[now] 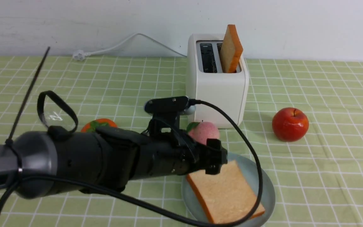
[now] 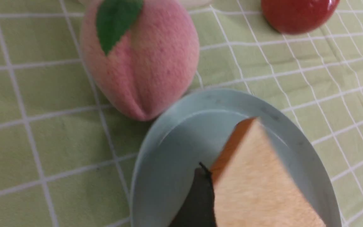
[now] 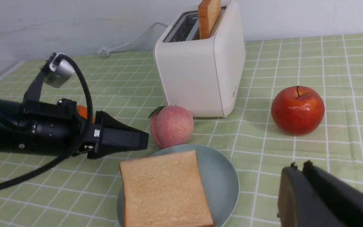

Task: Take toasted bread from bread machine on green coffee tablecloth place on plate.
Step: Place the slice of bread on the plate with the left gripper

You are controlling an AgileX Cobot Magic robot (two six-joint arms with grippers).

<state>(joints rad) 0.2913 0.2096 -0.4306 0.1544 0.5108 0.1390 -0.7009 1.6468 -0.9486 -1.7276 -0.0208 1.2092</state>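
The left jaws are standing spread wide above the plate [image 1: 268, 195], gripping nothing, while one toasted bread slice [image 1: 225, 192] is dropping tilted onto it. The other slice [image 1: 231, 49] is sticking up from the bread machine [image 1: 216, 91] on the green coffee tablecloth [image 1: 326, 173]. The right jaws are sitting closed and empty.

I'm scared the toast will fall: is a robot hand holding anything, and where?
Nothing is held. The left gripper is open above the toast dropping onto the plate; the right gripper is shut, empty.
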